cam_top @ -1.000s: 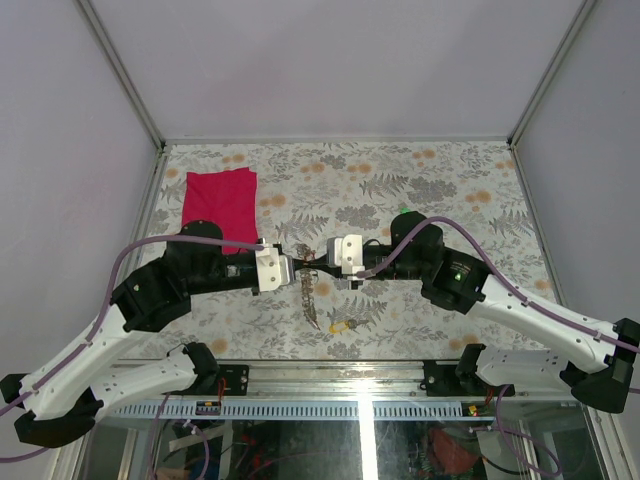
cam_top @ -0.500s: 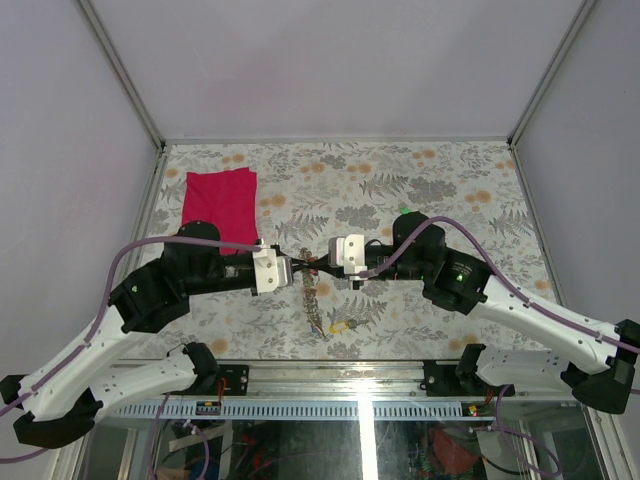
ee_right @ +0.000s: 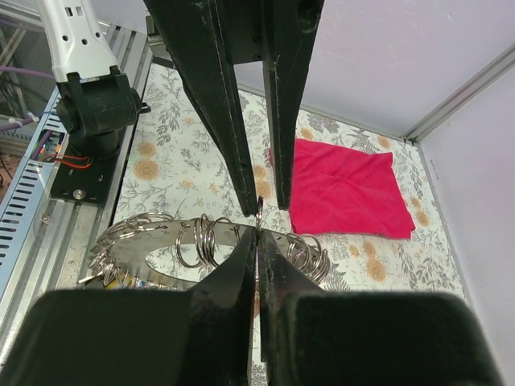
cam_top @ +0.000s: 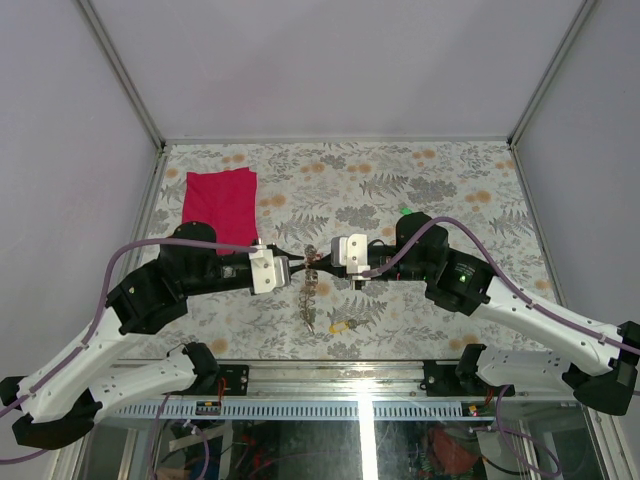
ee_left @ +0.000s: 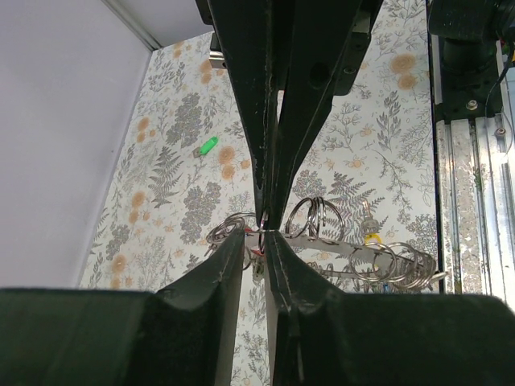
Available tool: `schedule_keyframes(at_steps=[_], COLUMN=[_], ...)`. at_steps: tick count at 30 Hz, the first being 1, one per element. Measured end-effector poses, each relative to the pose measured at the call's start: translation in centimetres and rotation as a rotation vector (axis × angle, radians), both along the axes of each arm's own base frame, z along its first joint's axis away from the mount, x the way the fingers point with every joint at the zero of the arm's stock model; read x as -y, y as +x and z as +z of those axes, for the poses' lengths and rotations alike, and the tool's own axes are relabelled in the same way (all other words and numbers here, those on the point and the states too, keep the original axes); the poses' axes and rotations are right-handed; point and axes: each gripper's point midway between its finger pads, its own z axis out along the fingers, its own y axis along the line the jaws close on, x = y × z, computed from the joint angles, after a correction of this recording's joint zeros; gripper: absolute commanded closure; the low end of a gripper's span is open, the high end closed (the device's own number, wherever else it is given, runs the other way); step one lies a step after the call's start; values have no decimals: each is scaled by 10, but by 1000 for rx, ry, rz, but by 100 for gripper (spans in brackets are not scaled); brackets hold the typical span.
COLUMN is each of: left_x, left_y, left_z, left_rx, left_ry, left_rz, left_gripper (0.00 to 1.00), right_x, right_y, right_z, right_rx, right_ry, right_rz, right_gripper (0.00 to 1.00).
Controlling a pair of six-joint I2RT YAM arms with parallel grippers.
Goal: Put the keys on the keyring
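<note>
The keyring (ee_right: 153, 238) is glossy grey metal, the red cloth (ee_right: 342, 189) matt, the jaws matt black plastic.

Grey keyring (ee_right: 153, 237), small rings (ee_left: 372, 238) along its rim

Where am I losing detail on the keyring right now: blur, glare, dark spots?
Left wrist view: keyring crisp, left gripper's fingers dark and blurred. Right wrist view: keyring sharp with glints, right gripper's fingers soft. Top external view: evenly lit, keyring tiny, glare streak near the bottom.
</note>
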Motion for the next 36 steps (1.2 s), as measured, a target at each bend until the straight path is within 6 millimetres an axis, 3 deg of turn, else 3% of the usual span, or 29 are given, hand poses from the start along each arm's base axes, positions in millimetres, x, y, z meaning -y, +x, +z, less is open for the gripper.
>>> schedule_keyframes(at_steps=[6,11,16,22,27,36], left_x=[1,1,2,1,1,-3], left_y=[0,1,1,4,5,14], left_z=[-1,-2,-3,-4,-5,-9], left_rx=[-4,-6,-13,-17,-20,-24], left_ry=[3,4,5,11,12,23], left_rz=[-1,-1,1,20,29,85], left_gripper=[100,100,100,100,100,100], right_x=[0,1,2,7,10,29], right_y=[0,-1,0,-3,-5,9], right_z=[0,0,-2,13,21,7], right_rx=[-3,-1,-2,25,43,-27], right_ry=[1,5,6,52,74,26], right_rz=[-2,-3,-8,-7,-9,-155], right_gripper=[100,100,77,65,61,56])
